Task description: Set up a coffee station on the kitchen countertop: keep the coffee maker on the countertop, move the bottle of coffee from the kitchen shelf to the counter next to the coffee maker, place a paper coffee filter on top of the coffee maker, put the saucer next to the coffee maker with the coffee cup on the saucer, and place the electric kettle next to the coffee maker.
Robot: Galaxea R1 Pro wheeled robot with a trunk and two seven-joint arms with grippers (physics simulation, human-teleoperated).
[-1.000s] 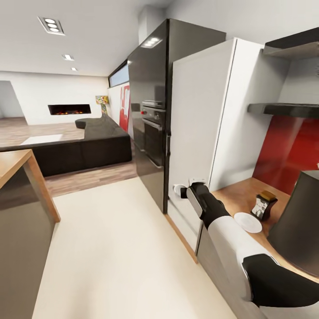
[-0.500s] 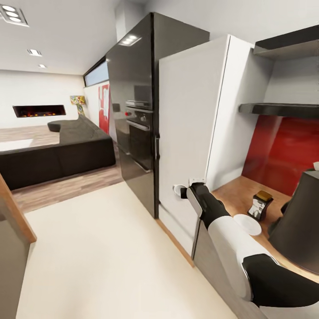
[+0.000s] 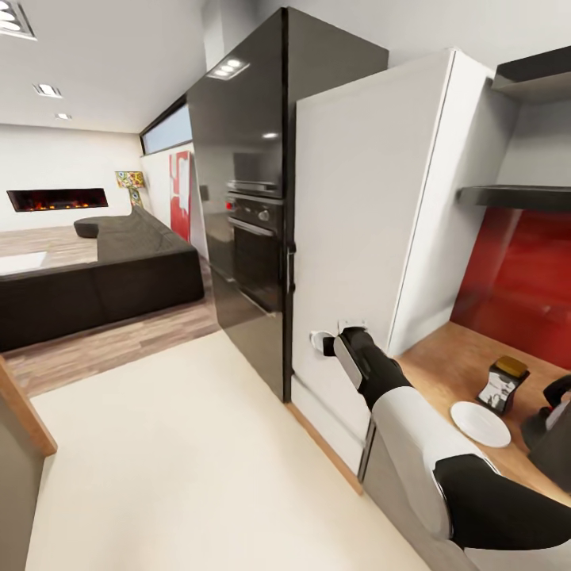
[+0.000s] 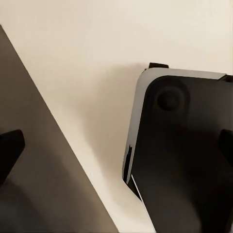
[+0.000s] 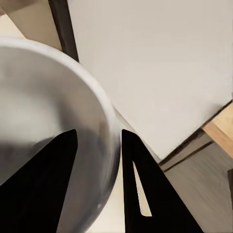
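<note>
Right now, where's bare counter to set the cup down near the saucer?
Bare wood lies on the wooden countertop between the white cabinet side and the white round saucer. It is crowded beyond the saucer: the dark coffee bottle and the black coffee maker stand close.

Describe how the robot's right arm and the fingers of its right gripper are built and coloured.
The right arm runs in alternating sleeves: a glossy black elbow joint, a smooth white rounded forearm, then a black wrist ending in a grey-and-white housing. The right gripper has two flat, matte black fingers tapering to blunt tips, one with a narrow slot. No cables or markings are visible.
</note>
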